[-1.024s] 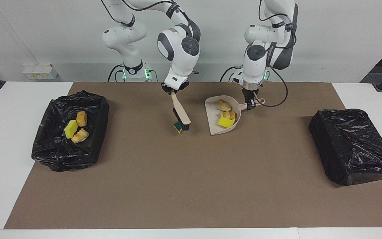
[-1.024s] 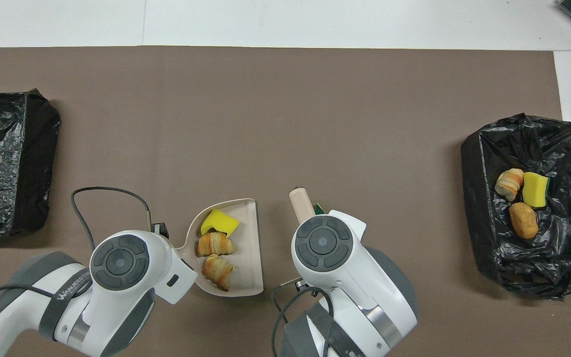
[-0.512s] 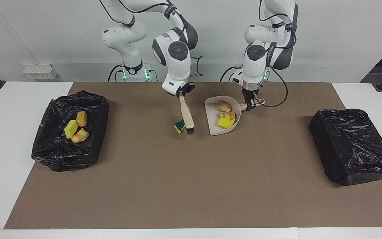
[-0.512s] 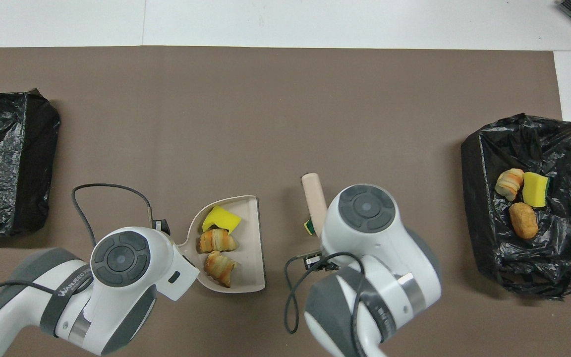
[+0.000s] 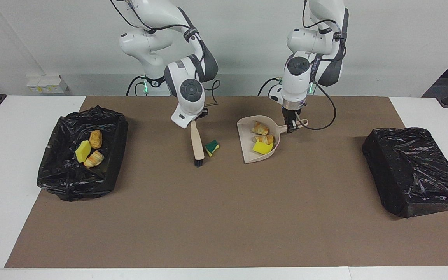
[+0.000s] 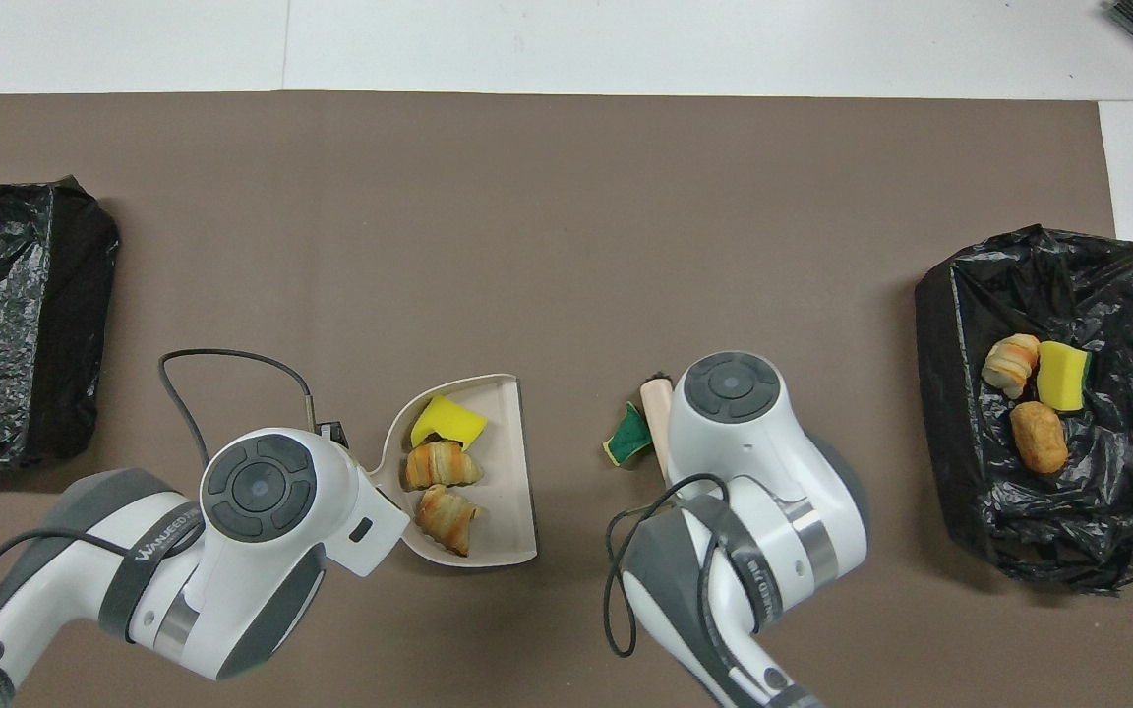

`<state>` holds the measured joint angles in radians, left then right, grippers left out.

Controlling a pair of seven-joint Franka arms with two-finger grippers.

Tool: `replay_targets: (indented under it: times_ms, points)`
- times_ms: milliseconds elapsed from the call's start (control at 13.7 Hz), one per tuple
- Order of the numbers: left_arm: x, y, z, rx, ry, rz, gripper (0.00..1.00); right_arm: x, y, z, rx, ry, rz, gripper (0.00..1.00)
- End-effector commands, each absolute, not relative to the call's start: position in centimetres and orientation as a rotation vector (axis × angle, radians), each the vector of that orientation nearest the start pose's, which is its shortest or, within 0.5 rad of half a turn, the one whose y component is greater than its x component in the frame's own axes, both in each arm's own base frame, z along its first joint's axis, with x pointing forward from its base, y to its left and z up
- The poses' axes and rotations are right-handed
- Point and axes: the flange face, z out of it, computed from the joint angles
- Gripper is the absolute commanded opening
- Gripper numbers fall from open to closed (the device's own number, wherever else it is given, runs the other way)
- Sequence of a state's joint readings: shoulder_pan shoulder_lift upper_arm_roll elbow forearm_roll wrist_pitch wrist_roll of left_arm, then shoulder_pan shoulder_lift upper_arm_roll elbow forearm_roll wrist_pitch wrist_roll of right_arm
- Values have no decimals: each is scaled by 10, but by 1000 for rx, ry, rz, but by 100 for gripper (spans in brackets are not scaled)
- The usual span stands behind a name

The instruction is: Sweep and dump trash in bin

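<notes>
Three trash pieces, a yellow sponge point(image 5: 263, 147) and two pastries point(image 5: 260, 128), lie in the beige dustpan point(image 5: 247, 149). One green-backed sponge point(image 5: 211, 147) lies on the mat beside the brush point(image 5: 197, 146). Three more sit in the open black bin point(image 5: 111, 132).

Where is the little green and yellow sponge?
The sponge lies on the brown mat, beside the brush and between it and the dustpan.

Green-backed sponge point(image 6: 628, 436) beside brush point(image 6: 657, 423)
</notes>
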<state>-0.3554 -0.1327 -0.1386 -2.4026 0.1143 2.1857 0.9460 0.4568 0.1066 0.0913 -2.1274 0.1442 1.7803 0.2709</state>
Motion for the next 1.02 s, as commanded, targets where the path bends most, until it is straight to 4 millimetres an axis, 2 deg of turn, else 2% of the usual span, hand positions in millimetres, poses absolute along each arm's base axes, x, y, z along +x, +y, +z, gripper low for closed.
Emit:
replay_targets:
  times_ms: [0, 146, 220, 366, 585, 805, 951]
  points:
    - [412, -222, 362, -2223, 2066, 191, 0, 401, 306, 339, -2966, -296, 751, 0]
    - [412, -219, 361, -2227, 2062, 204, 0, 392, 328, 341, -2896, -256, 721, 0]
    - [413, -217, 360, -2228, 2063, 209, 0, 391, 332, 340, -2841, -200, 714, 0]
    - [426, -201, 358, -2184, 2125, 201, 0, 384, 349, 344, -2736, -154, 721, 0]
    - [432, -190, 357, -2121, 2200, 209, 0, 385, 360, 354, -2638, -96, 706, 0]
    - [446, -171, 364, -2072, 2296, 175, 0, 399, 331, 368, -2681, -120, 697, 0]
    - [461, -155, 382, -2028, 2331, 132, 0, 405, 310, 381, -2745, -160, 675, 0]
